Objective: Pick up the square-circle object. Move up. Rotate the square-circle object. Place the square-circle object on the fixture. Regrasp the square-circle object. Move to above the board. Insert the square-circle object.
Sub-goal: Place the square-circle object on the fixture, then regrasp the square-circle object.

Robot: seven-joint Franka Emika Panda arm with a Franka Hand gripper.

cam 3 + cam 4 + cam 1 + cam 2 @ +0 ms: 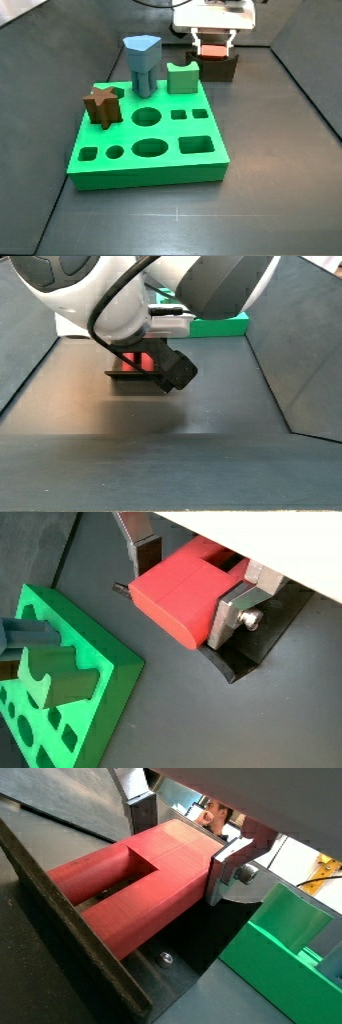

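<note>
The red square-circle object [181, 600] sits between my gripper's [187, 582] silver fingers [242, 608], which press on its two sides. In a side view the gripper [214, 44] hangs at the far end of the floor, behind the board. There the red square-circle object [214, 54] rests right on top of the dark fixture [218, 68]. A wrist view shows the square recess in the square-circle object [134, 888], with the fixture's base plate [174, 960] below it. The green board [144, 135] lies in front of the fixture, with a bare square hole and round holes in its top.
On the board stand a tall blue peg [142, 62], a brown star-shaped peg [103, 105] and a green notched block [183, 76]. Dark walls enclose the floor on both sides. The board's corner [94, 652] lies close to the gripper.
</note>
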